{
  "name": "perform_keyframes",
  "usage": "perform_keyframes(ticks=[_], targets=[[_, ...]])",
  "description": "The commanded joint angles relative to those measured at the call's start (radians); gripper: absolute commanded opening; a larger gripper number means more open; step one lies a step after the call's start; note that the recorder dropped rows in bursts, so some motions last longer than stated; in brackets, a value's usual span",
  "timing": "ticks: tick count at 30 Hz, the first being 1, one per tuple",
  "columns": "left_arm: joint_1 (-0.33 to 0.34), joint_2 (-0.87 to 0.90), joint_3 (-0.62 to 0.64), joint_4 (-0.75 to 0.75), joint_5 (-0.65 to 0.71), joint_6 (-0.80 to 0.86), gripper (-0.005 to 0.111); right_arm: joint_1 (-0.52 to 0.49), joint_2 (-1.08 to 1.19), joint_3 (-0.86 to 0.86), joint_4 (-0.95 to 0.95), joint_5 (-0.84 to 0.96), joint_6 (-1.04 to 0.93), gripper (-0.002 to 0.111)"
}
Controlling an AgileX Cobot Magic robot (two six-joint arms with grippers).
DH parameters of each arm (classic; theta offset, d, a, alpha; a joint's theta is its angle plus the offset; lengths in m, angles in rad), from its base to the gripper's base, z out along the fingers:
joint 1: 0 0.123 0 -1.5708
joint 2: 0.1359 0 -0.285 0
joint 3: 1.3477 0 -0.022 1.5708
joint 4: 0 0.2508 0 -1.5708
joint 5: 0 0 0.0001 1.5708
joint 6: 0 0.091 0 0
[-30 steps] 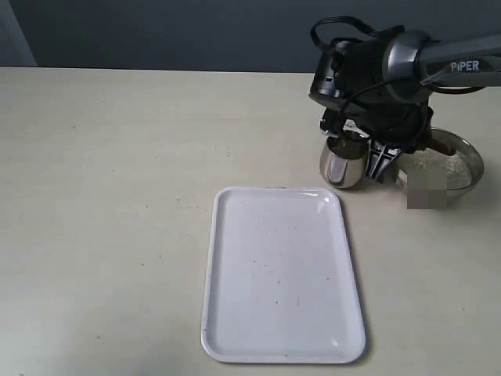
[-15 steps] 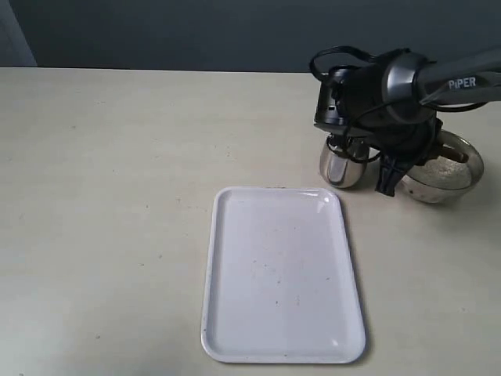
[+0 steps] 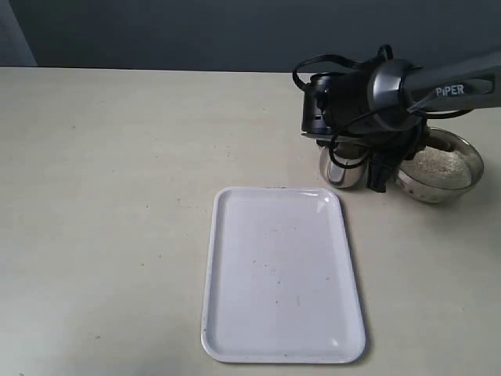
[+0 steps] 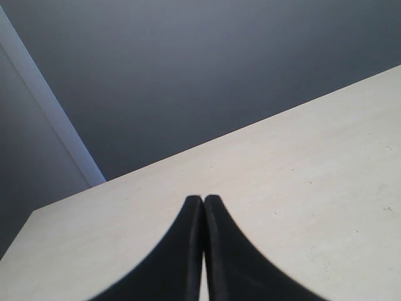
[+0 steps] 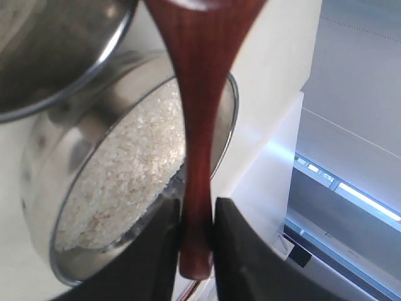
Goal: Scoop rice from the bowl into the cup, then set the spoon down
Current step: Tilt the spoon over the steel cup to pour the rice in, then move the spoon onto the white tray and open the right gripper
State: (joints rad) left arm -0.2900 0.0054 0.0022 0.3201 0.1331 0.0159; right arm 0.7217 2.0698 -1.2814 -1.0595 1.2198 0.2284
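R arm [image 3: 391, 82] gripper between cup [image 3: 338, 175] and bowl | R end effector [image 5: 197, 216] narrow, grips spoon [image 5: 202, 94] handle | L end effector [image 4: 203, 202] closed

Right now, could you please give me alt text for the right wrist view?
The right gripper clamps the slim handle of a reddish-brown wooden spoon, which runs away from the camera. Behind it sits a steel bowl holding white rice, with the rim of the steel cup beside it.

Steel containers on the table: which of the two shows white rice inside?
The wide, shallow bowl on the right, holding rice. The narrower cup beside it sits under the arm, its contents unclear.
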Motion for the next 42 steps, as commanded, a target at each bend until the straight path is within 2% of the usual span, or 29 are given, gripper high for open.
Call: perform_keyframes(ticks=[1,28,42], targets=[[-0.001,-0.005,-0.002,-0.004,-0.01,-0.008,0.0,0.002,-0.001,0.002,-0.026,0.001,0.017,-0.001],[-0.001,-0.005,-0.002,-0.004,-0.01,-0.008,0.0,0.017,-0.014,0.061,-0.209,0.001,0.056,-0.001],[-0.001,-0.005,-0.002,-0.004,-0.01,-0.008,0.0,0.017,-0.059,0.061,-0.153,0.001,0.027,-0.001]])
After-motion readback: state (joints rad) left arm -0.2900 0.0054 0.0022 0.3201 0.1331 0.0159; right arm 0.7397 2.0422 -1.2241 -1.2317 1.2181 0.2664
